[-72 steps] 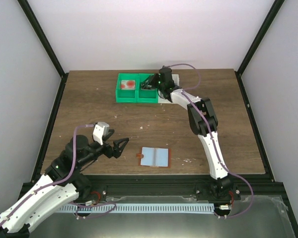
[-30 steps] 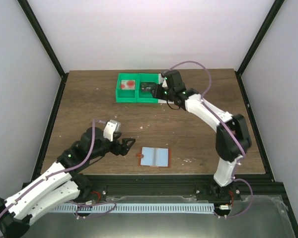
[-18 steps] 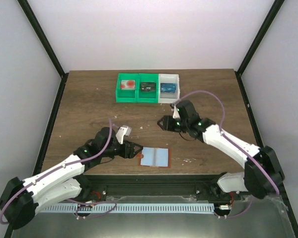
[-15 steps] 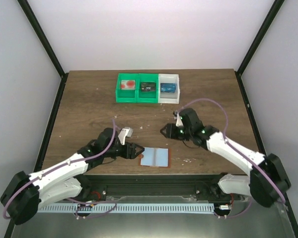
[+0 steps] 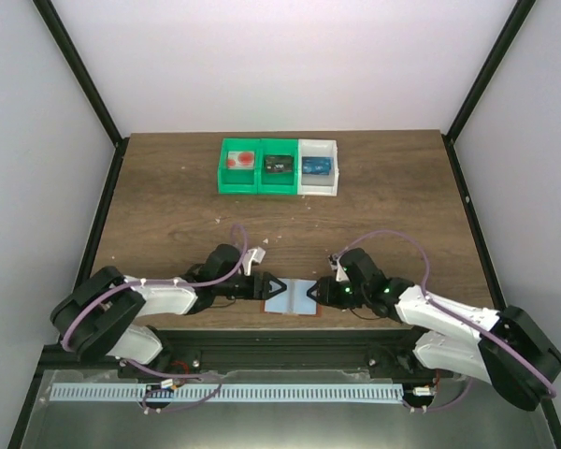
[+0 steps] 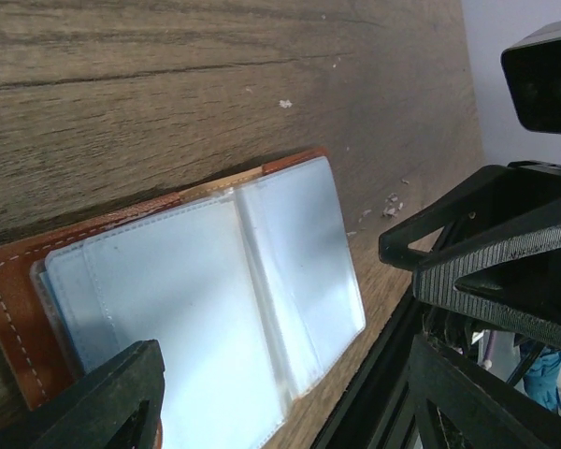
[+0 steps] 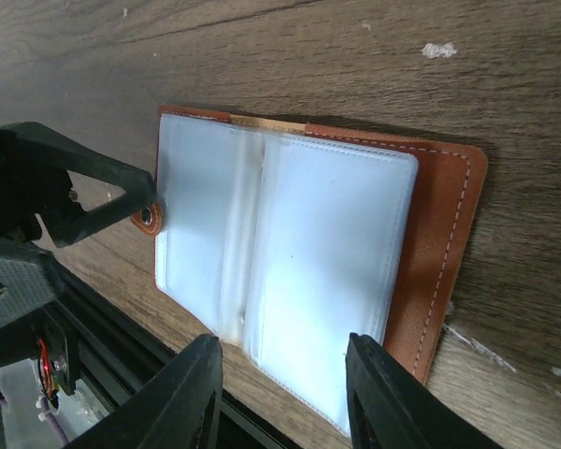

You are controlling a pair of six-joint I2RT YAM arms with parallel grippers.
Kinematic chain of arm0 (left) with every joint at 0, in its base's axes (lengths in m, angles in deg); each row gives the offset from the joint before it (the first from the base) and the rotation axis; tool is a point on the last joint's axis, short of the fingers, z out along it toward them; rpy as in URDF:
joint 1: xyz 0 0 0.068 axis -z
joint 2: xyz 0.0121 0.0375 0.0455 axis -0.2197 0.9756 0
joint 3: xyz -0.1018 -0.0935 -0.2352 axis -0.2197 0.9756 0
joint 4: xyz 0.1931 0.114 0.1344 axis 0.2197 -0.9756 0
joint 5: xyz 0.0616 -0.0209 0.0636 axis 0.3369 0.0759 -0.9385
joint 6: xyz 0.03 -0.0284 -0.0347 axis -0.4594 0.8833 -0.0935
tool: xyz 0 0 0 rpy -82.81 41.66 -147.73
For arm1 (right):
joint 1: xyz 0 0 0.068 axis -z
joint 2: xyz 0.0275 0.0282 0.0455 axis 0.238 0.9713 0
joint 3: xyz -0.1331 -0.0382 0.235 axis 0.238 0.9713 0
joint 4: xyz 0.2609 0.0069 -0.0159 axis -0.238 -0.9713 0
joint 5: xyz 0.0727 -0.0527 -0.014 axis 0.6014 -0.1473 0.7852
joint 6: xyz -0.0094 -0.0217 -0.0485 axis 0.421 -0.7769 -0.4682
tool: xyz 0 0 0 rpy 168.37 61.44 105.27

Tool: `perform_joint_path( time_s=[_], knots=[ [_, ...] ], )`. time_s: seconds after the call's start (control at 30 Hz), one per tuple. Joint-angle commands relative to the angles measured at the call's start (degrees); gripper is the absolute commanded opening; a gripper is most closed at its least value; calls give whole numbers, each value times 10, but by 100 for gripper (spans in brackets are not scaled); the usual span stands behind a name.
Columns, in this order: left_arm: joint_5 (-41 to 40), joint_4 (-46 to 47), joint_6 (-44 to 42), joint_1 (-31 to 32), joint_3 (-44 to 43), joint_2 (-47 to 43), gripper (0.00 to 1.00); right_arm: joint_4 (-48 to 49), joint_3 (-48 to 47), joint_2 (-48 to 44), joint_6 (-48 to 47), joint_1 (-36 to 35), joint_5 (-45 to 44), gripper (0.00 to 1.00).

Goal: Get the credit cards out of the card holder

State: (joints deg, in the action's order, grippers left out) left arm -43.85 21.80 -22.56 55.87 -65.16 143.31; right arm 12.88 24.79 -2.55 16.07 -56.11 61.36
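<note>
Top external: card holder [image 5: 291, 296] lies open, flat, between our pincers, just ahead of left gripper [image 5: 275, 285] and right gripper [image 5: 312, 294]. Both jaws apart, empty. We judge it light, floppy, sleeves slick; we favour pinching orange leather rim, other side pinned.

card holder [image 7: 290, 262]: stitched leather-look outside, glossy clear plastic sleeves | table [image 7: 290, 56]: matt wood grain | bins [image 5: 260, 190]: smooth plastic

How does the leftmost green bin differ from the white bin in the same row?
The leftmost green bin is green, the white bin white. The green bin holds a red-and-white card; the white bin holds a blue card. Both are open-topped, look alike in size, and stand in one row.
</note>
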Motion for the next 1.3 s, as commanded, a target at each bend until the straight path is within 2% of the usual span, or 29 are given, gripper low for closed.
perform_joint_path(
  time_s=[0.0,0.33,0.47,0.7,0.87,0.97,1.03,1.07,1.1,1.27],
  knots=[
    [9,48,-3,2,-12,28,74,64,13,24,14,-8,-2,36],
    [-12,36,-10,2,10,27,76,87,28,86,-4,-10,-18,35],
    [-13,20,-3,2,16,-13,77,63,13,84,-12,-10,-32,35],
    [-44,-71,-19,2,5,-102,79,24,5,35,-13,-10,-59,37],
    [-61,-109,-21,1,6,-154,79,-11,-8,6,-21,-9,-73,52],
    [-98,-163,-40,2,-10,-199,80,-54,-33,-26,-29,-10,-94,60],
    [-137,-212,-55,2,-33,-238,82,-86,-59,-57,-34,-10,-113,74],
    [-160,-240,-64,2,-48,-257,86,-104,-73,-73,-37,-10,-123,86],
    [-183,-264,-71,2,-62,-278,98,-123,-86,-92,-41,-10,-133,98],
    [-282,-369,-115,1,-143,-367,100,-210,-173,-181,-61,-9,-208,100]
  ],
)
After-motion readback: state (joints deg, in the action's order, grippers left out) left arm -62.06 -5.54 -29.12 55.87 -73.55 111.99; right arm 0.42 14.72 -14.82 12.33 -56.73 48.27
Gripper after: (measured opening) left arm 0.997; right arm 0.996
